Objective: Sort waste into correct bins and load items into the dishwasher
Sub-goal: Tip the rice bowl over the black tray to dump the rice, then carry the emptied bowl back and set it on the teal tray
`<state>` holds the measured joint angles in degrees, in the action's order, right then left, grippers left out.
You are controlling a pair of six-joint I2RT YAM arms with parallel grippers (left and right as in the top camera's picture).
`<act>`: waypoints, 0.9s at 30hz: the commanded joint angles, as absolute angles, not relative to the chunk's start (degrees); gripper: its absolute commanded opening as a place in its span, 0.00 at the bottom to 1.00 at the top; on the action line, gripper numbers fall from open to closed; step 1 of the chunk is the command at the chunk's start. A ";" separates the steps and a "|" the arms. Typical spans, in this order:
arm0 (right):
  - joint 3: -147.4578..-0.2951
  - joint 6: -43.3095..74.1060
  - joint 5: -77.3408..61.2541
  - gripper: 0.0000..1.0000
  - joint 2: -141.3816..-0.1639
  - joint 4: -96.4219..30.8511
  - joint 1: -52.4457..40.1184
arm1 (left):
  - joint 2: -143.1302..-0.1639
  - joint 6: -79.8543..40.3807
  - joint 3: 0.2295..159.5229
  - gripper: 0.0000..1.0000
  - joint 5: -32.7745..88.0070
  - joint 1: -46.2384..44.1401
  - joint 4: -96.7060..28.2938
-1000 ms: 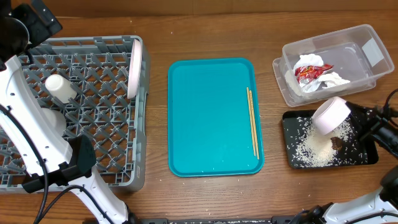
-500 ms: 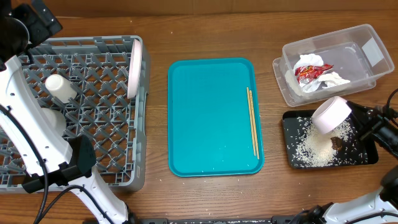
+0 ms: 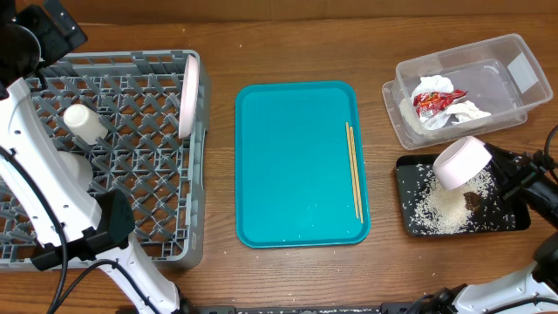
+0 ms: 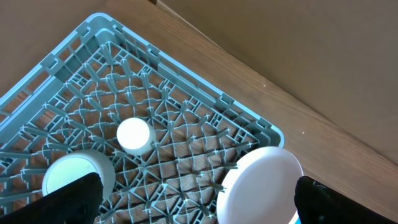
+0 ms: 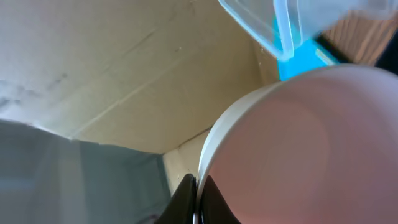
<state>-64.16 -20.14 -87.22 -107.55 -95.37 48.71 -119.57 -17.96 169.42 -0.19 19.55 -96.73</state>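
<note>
Gripping the white bowl [image 3: 462, 162] by its rim, tilted over the black tray [image 3: 512, 221], above the rice [image 3: 440, 208] and brown lump [image 3: 473, 201] in it. Clamped tight on that rim with the right gripper [image 5: 198, 198]. Thin, edge-on hold: may slip, dropping onto the black tray and scattering grains past its edge. Far left of the black tray, hovering over the dish rack [image 3: 131, 174] with left gripper [image 4: 199, 186] spread wide, empty.

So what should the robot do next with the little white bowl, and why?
Probably lift the bowl off the black tray and start carrying it toward the grey dish rack. The right gripper pinches its rim, it hangs tipped over the tray, and the rice already lies there, so the bowl looks emptied.
</note>
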 commanded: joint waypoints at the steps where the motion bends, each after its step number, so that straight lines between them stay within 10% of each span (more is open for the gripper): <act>1: -65.65 -21.45 -89.30 0.04 -107.18 -91.42 49.04 | -118.21 -17.12 169.23 1.00 0.01 19.79 -96.79; 27: -70.26 -29.67 -89.89 0.04 -95.55 -97.19 32.47 | -118.21 -17.12 169.23 1.00 0.01 19.79 -96.79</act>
<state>-67.24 -29.12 -87.55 -99.66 -97.14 33.74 -119.57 -17.96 169.42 -0.19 19.55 -96.73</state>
